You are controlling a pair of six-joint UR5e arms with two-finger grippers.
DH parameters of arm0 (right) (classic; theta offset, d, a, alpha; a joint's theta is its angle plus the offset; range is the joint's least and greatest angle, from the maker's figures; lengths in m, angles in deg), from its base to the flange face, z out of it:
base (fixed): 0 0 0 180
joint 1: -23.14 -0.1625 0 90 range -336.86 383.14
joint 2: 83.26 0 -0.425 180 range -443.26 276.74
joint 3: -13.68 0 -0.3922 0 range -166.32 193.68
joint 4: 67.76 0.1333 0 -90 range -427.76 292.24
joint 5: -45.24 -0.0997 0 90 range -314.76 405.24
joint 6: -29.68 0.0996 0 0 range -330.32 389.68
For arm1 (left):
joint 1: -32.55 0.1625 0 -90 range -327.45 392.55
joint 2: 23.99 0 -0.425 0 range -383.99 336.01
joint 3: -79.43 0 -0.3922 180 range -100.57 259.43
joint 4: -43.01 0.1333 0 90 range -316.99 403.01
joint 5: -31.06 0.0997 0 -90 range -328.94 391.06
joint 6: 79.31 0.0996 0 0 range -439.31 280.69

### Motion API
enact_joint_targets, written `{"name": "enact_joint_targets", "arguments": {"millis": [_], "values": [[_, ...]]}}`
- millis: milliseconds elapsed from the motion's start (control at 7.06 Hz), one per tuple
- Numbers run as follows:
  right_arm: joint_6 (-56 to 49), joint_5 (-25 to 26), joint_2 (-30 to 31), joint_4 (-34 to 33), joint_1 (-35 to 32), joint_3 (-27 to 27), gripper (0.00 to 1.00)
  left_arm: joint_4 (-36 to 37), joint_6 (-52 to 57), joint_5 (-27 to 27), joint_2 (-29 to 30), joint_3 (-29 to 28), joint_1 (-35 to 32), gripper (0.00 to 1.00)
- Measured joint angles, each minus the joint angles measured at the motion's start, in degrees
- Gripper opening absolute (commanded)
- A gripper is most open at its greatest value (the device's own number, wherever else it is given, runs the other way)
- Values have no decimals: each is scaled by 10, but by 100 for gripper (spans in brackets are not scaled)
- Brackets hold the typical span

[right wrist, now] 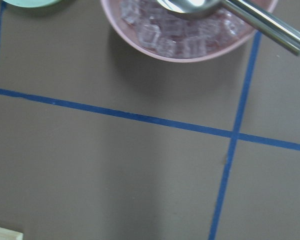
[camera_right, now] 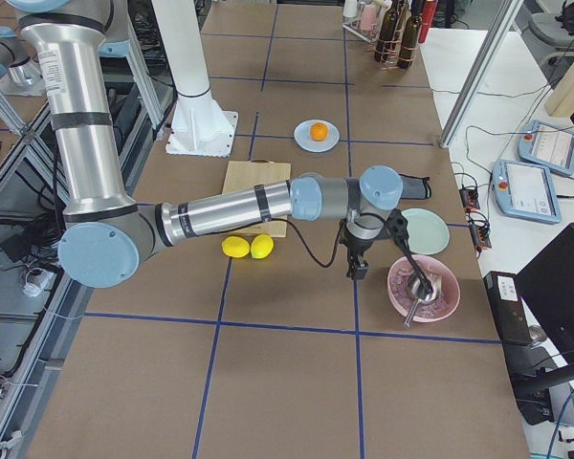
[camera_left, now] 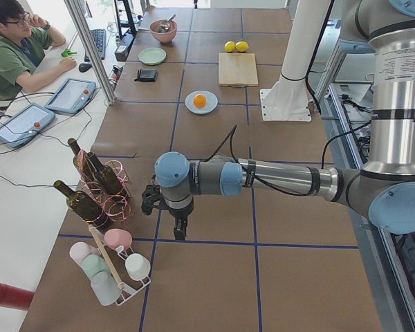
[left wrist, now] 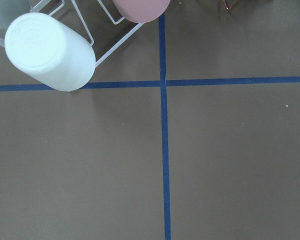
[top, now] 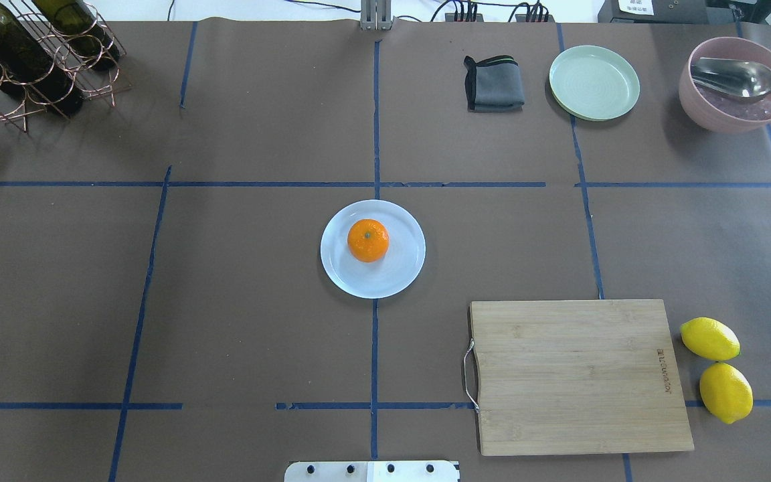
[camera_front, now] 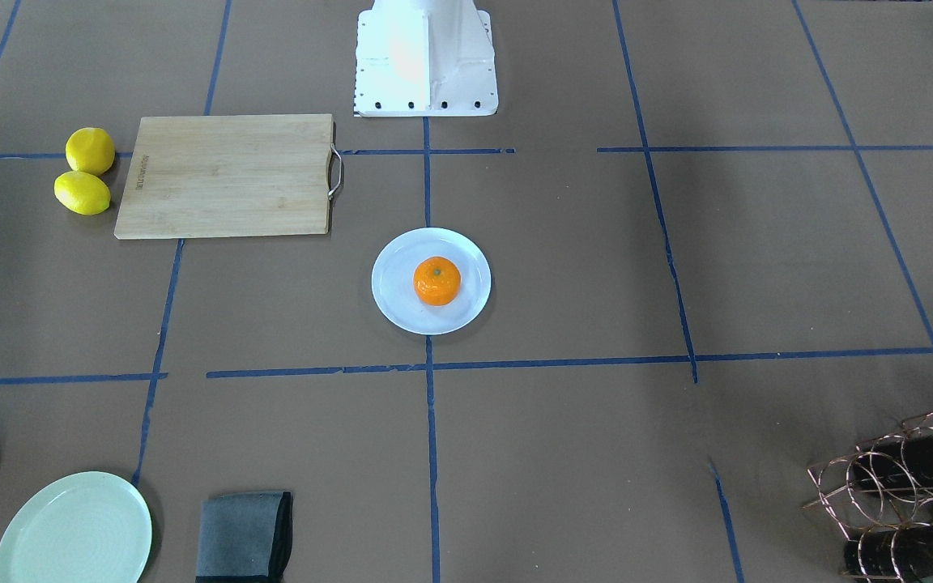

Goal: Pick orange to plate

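Note:
The orange (camera_front: 436, 281) (top: 368, 240) rests on the white plate (camera_front: 389, 285) (top: 407, 266) at the table's middle, stem dot up. The same orange (camera_left: 200, 101) (camera_right: 318, 132) shows small in both side views. No gripper is near it. My left gripper (camera_left: 179, 231) hangs over the table's left end beside the bottle rack. My right gripper (camera_right: 359, 269) hangs over the right end next to the pink bowl. Both show only in the side views, and both are open.
A wooden cutting board (top: 576, 375) lies near the robot's right with two lemons (top: 717, 368) beside it. A green plate (top: 593, 82), grey cloth (top: 494, 83) and pink bowl (top: 737, 87) with a spoon sit far right. A bottle rack (top: 31, 57) stands far left, a cup rack (camera_left: 114, 266) beyond it.

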Motion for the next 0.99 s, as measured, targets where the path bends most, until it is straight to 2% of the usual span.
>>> {"name": "enact_joint_targets", "arguments": {"millis": [283, 991], "values": [[-36, -3, 23, 68, -33, -53, 100, 0, 0, 0, -1, 2, 0, 100], [-18, 13, 43, 91, -58, -61, 100, 0, 0, 2, -1, 2, 0, 100]]}}
